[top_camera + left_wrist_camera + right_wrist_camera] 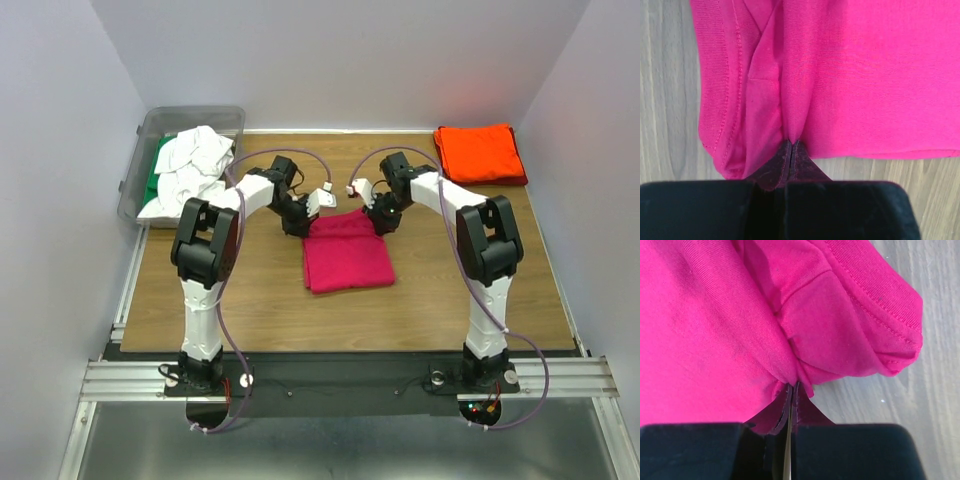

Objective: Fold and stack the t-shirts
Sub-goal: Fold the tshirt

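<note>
A magenta-pink t-shirt lies folded in a rough square at the middle of the table. My left gripper is shut on its far left corner; in the left wrist view the jaws pinch a fold of the pink cloth. My right gripper is shut on its far right corner; in the right wrist view the jaws pinch the bunched pink cloth. A folded orange-red t-shirt lies at the far right corner. White t-shirts and a green one sit in the bin.
A clear grey plastic bin stands at the far left corner of the wooden table. Grey walls close the back and sides. A metal rail runs along the near edge by the arm bases.
</note>
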You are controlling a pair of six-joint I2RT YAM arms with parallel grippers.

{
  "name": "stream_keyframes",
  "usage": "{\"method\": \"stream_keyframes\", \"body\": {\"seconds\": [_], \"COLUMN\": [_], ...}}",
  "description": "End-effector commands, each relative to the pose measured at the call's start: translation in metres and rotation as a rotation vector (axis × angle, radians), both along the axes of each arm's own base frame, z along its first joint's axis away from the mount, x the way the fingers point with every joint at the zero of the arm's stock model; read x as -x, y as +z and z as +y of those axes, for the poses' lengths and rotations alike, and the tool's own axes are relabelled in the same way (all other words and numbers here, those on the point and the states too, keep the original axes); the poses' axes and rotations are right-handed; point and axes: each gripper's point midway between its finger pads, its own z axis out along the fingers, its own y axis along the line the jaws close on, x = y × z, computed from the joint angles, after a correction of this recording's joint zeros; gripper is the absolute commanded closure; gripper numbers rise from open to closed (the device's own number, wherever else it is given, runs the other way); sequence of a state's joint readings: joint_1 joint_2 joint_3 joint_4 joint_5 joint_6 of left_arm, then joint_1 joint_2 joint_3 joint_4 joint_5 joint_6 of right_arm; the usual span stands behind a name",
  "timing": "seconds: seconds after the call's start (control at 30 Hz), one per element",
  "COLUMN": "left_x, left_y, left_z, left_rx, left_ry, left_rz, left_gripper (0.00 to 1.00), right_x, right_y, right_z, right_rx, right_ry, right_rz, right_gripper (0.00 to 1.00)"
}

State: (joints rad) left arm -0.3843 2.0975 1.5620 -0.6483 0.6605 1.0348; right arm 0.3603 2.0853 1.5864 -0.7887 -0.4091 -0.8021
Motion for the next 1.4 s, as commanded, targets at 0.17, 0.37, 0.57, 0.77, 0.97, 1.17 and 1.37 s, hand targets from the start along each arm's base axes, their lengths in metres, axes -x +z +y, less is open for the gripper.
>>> {"method": "stream_keyframes", "body": {"seconds": [0.17,0.37,0.57,0.77,0.97,1.17,1.37], "left_x": [0.077,0.130,0.123,0.122,0.109,0.108,0.107], "left_y": [0.028,0.043,0.086,0.109,0.088,0.063,0.042], "left_z": [0.008,0.014,0.013,-0.024,-0.053,-0.071,-0.079], "left_rx": [0.042,0.087,0.143,0.197,0.164,0.124,0.090], "left_ry": [-0.041,-0.025,0.033,-0.030,-0.051,-0.094,-0.110], "left_rz": [0.031,0.059,-0.081,-0.199,-0.230,-0.250,-0.238], "left_gripper": [1.00,0.84,0.57,0.52,0.52,0.52,0.52], "right_x": [0.110,0.126,0.100,0.075,0.057,0.055,0.066], "right_y": [0.032,0.068,0.100,0.091,0.080,0.050,0.016], "right_z": [0.014,0.011,0.019,0.066,0.098,0.110,0.115], "right_rx": [-0.119,-0.159,-0.220,-0.356,-0.460,-0.470,-0.455], "right_ry": [-0.071,-0.214,-0.241,-0.225,-0.246,-0.264,-0.277], "right_rz": [0.150,0.143,0.078,0.262,0.387,0.467,0.544], "right_gripper": [0.99,0.80,0.48,0.62,0.68,0.70,0.76]}}
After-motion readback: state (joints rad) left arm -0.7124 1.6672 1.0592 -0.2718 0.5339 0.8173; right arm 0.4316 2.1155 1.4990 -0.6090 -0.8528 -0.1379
